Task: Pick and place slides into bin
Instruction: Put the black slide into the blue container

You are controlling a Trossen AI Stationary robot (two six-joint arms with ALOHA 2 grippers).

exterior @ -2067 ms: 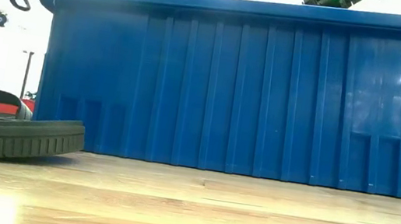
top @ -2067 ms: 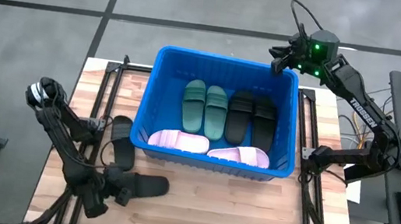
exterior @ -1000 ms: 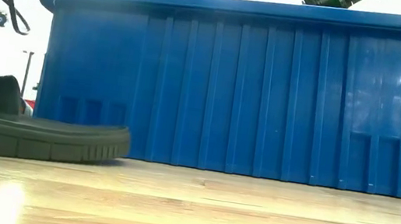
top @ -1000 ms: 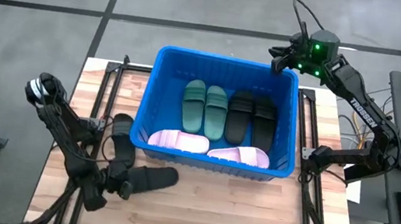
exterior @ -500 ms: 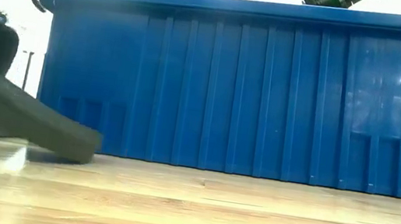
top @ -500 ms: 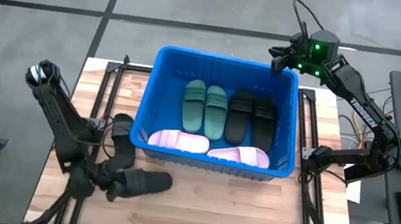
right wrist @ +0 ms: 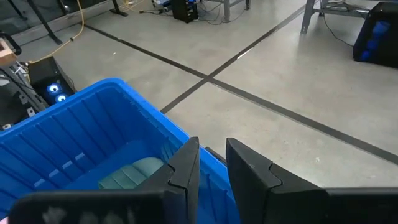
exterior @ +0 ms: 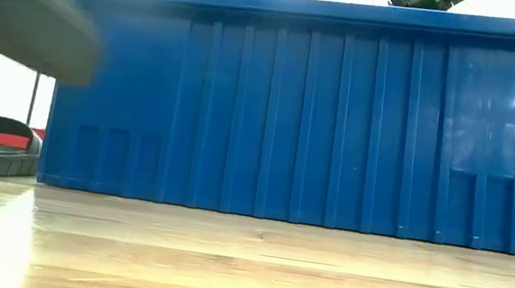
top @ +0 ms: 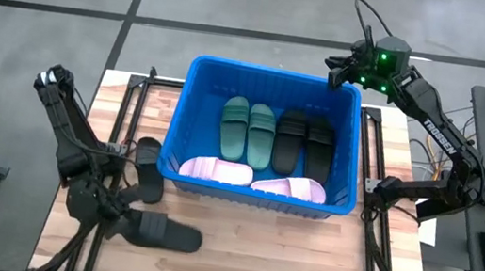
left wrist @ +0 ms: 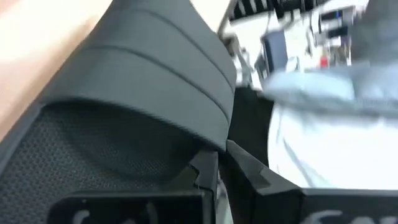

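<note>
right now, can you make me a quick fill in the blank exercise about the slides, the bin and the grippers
1. The left gripper is shut on a ____ slide, lifted off the table.
2. The bin holds ____ slides in all.
3. The pink slides lie along the bin's ____ wall, the one closest to the held slide.
4. The right gripper hangs over the bin's far right ____.

Missing words: black; six; near; corner

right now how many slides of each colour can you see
pale pink slides: 2, in the bin
dark green slides: 2, in the bin
black slides: 4, with 2 in the bin, 1 on the table, 1 in the left gripper
total: 8
</note>
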